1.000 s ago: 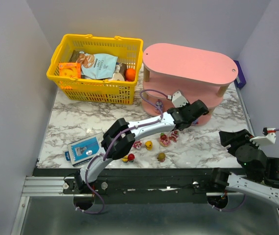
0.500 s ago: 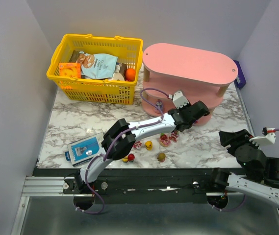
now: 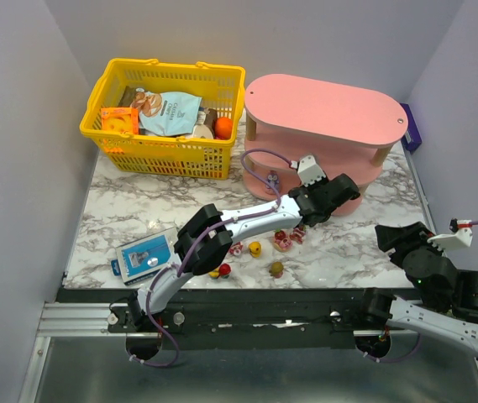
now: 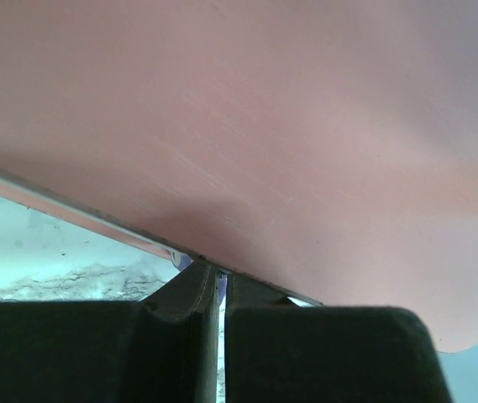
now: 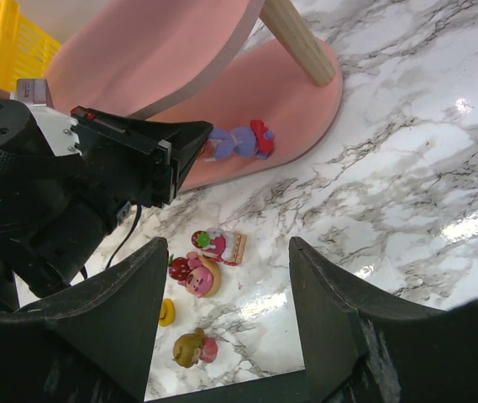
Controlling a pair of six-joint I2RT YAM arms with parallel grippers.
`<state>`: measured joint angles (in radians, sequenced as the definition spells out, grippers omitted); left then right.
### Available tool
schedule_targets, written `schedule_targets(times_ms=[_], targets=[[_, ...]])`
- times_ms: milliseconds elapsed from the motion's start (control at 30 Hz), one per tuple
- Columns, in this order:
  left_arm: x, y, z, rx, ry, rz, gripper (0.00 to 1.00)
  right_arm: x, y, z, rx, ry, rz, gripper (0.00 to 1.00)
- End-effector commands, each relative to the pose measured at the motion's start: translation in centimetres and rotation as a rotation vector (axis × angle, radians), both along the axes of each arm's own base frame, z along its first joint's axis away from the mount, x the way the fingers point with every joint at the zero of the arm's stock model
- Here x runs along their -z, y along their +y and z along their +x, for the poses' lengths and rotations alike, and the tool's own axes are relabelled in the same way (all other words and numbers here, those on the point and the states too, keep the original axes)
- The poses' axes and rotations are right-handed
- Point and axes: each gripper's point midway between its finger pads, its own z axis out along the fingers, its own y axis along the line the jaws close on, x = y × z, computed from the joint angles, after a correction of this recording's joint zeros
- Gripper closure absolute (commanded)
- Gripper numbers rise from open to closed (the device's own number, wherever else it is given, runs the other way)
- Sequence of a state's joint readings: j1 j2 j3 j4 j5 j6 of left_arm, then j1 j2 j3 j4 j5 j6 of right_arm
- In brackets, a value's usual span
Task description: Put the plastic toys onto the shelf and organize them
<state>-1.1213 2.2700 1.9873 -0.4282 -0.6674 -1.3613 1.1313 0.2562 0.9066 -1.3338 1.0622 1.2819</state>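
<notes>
The pink three-tier shelf (image 3: 323, 105) stands at the back right. My left gripper (image 3: 345, 188) reaches over its lower tier; its jaws are nearly closed on a purple toy (image 5: 237, 141) that lies on the bottom tier (image 5: 297, 84). In the left wrist view the fingers (image 4: 180, 302) stand just under pink board (image 4: 264, 126). Several small toys lie on the marble in front: pink (image 3: 235, 248), yellow (image 3: 254, 248), red-pink (image 3: 282, 241), brown-haired (image 3: 276, 269). My right gripper (image 3: 398, 239) is open and empty above the marble; its view shows a strawberry toy (image 5: 222, 245) and a blond figure (image 5: 190, 348).
A yellow mesh basket (image 3: 163, 117) with snack packets stands at the back left. A flat blue box (image 3: 144, 254) lies at the front left. A purple object (image 3: 412, 126) sits behind the shelf's right end. Grey walls close in both sides.
My left gripper has edged slightly further toward the shelf's lower tier. The right arm and the toys on the marble have not moved.
</notes>
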Motion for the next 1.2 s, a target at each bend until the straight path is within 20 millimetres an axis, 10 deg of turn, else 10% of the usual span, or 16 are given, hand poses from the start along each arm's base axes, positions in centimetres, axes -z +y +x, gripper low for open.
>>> schedule_targets(times_ms=[0, 267, 833, 1167], targets=[[-2.1, 0.5, 0.4, -0.029, -0.053, -0.003, 0.99, 1.9, -2.8, -0.7, 0.040, 0.033, -0.152, 0.33], [-0.9, -0.5, 0.3, -0.004, -0.023, -0.005, 0.72, 1.9, -2.8, -0.7, 0.038, 0.032, -0.148, 0.33], [-1.3, -0.9, -0.1, 0.025, -0.015, -0.029, 0.66, 1.8, -2.9, -0.7, 0.035, 0.029, -0.144, 0.33], [-3.1, 0.4, -1.5, 0.058, -0.034, -0.054, 0.41, 1.9, -2.4, -0.7, 0.028, 0.046, -0.148, 0.32]])
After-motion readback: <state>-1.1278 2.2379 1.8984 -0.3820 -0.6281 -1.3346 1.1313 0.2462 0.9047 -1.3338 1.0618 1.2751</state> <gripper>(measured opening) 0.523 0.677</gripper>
